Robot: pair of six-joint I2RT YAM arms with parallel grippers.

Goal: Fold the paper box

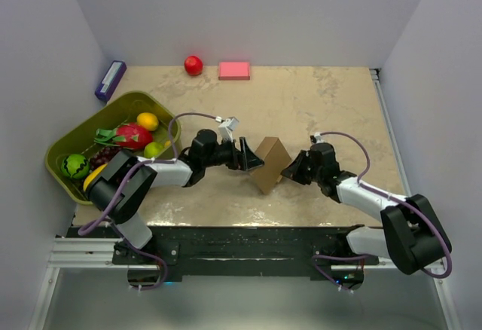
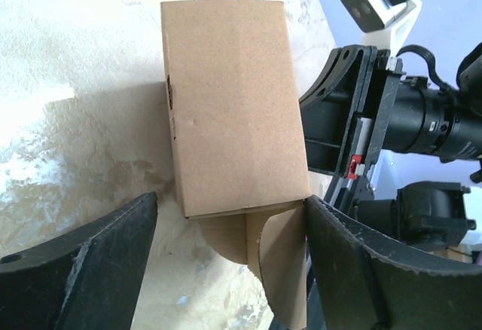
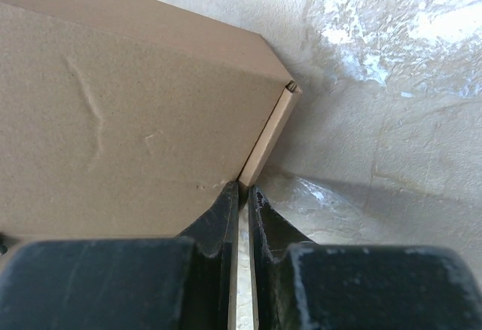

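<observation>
The paper box point(image 1: 269, 163): plain brown cardboard, partly folded into a carton, resting mid-tabletop point(image 1: 324, 96). One rounded end flap point(image 2: 275, 258) is unclosed.

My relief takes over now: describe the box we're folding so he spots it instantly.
On the beige marbled table, look at the front middle, between the left gripper and right gripper. The paper box stands there, plain brown cardboard; the pink block and purple box lie far back by the walls.
</observation>
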